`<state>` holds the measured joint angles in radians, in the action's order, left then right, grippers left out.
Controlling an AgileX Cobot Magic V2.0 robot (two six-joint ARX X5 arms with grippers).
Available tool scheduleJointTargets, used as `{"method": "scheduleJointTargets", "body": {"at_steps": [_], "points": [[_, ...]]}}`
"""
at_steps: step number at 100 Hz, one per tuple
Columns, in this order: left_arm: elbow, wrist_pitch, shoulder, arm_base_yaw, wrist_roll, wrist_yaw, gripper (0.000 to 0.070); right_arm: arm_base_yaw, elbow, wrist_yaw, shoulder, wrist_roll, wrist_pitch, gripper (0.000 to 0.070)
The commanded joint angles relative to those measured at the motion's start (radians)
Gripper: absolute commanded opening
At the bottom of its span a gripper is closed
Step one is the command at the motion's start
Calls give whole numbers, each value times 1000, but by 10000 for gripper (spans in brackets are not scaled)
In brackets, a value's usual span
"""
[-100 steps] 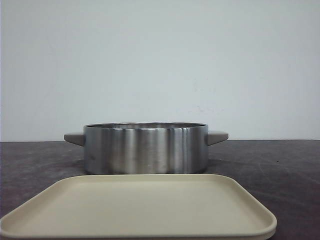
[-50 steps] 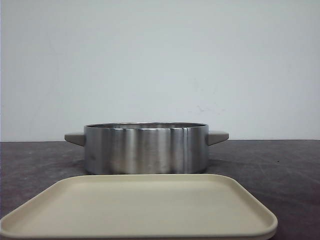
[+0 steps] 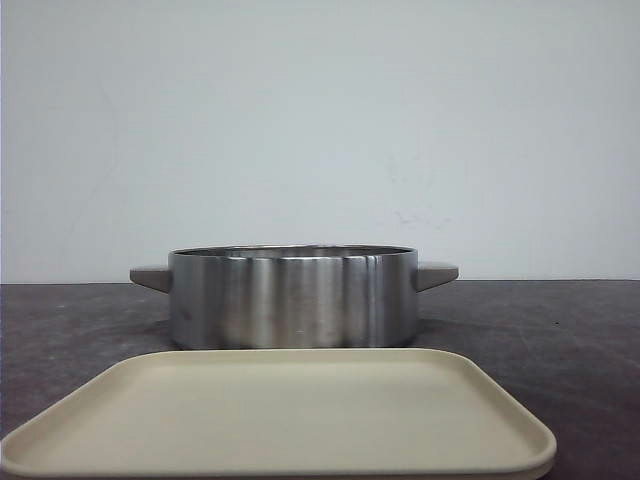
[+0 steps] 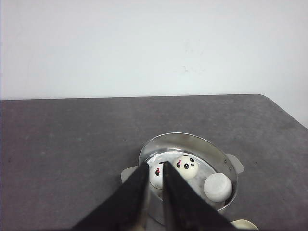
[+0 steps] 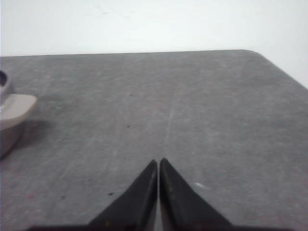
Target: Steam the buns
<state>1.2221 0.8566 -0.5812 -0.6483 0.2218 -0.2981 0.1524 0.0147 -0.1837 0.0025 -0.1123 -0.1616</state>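
3 buns (image 4: 186, 166) show inside the steel pot (image 3: 292, 296), behind the bare tray (image 3: 280, 420), so loading looks nearly finished. The left gripper (image 4: 155, 169), almost pressed together, hangs high, short of the pot; the right gripper (image 5: 158, 162), pressed together, holds nothing. Next likely calls for covering the pot.

I logged the surface (image 3: 560, 330) as dark grey and mottled, with faint scuffs, ending at a pale wall. One rounded corner of it showed in both wrist views. A round steel pot (image 3: 292, 297) with two stubby beige side handles stood directly on it, mid-surface in my front view. Nearer the camera lay a flat cream tray (image 3: 280, 420) with rounded corners, just in front of the pot. I could not tell whether the two touched.
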Motion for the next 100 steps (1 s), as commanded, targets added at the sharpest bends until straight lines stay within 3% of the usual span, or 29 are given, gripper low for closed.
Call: {"method": "scheduleJointTargets", "body": {"at_steps": [1,100], "points": [[15,-11,-6,-5,0,-6,0,0,-2,-6,1,-10,-7,8],[15,-3,-5,-5,0,-6,0,-4,-2,2,1,-11,4,8]]}}
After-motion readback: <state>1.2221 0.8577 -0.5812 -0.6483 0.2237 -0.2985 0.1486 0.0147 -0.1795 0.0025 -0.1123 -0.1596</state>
